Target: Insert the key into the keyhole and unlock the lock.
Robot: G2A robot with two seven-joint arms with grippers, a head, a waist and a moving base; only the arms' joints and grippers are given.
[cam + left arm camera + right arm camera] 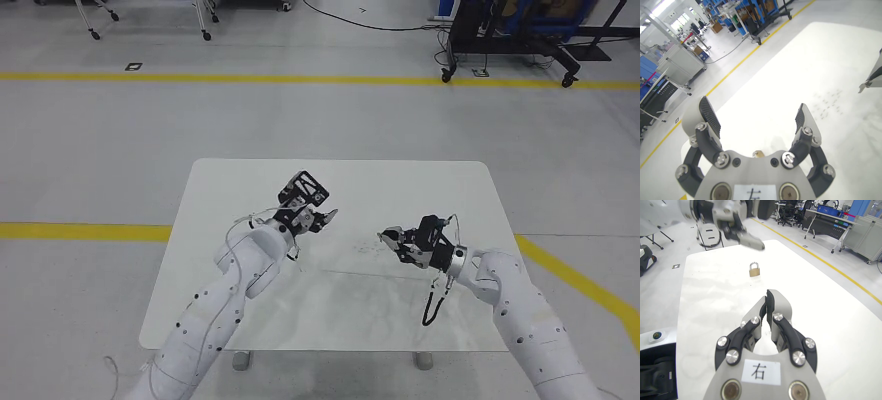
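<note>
White table (420, 190), brass padlock (754, 271) on it, left gripper (753, 106) spread wide, right gripper (767, 294) pinched closed

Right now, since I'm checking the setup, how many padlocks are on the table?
1. The brass padlock sits on the white table, near the left gripper, ahead of the right gripper. The arms could hide another.

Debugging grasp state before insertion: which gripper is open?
The left gripper: it is spread wide with nothing held in it. The right gripper is pinched shut on what looks like the key.
</note>
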